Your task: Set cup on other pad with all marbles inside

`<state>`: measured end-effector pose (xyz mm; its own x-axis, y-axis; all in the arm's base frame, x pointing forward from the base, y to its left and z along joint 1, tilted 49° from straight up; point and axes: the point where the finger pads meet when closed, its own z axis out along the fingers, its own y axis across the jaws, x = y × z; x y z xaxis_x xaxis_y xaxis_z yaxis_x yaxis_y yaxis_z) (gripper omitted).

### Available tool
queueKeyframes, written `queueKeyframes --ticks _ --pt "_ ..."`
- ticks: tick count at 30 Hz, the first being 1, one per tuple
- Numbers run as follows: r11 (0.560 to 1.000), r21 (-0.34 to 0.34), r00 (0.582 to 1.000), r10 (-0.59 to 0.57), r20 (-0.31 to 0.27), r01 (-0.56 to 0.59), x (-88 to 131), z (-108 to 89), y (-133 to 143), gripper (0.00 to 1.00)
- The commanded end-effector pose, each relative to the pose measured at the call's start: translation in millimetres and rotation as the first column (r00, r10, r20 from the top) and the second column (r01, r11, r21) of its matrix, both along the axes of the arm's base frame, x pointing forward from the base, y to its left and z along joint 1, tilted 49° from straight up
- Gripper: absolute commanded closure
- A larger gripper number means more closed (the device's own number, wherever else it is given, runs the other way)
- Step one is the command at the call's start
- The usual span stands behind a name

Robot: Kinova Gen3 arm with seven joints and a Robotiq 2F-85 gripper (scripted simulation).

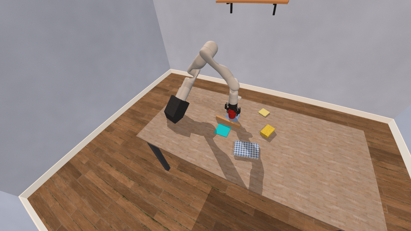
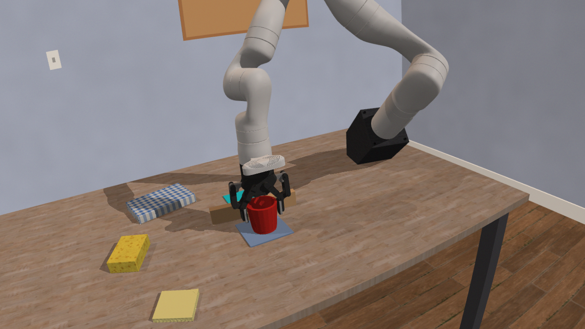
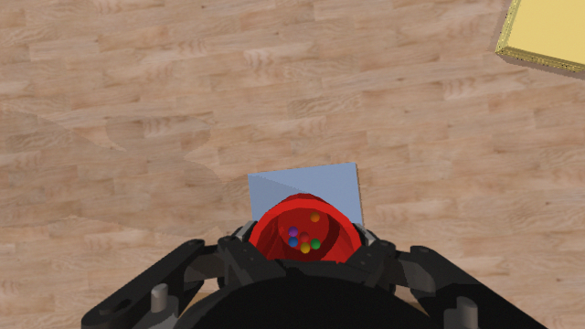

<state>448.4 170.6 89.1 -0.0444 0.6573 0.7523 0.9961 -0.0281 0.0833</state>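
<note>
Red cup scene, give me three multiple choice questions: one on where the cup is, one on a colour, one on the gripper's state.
1. Where does the cup stand?
A. on the pale blue pad
B. on the rail
C. on the checked cloth
2. What colour is the other pad?
A. pink
B. turquoise
C. black
3. How is the gripper?
A. shut above the cup
B. out of view
C. closed on the cup

1 A: the cup rests on the pale blue pad.
2 B: the other pad, beyond the rail, is turquoise.
3 C: the gripper has its fingers closed on the cup.
</note>
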Motion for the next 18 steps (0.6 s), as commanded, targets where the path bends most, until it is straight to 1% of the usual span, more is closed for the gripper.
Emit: queueKeyframes --ticks 1,18 --pt "1.000 0.000 1.000 -0.001 0.001 0.001 0.5 0.3 -0.6 0.10" --pt "1.000 0.000 1.000 -0.001 0.001 0.001 0.5 0.3 -0.6 0.14"
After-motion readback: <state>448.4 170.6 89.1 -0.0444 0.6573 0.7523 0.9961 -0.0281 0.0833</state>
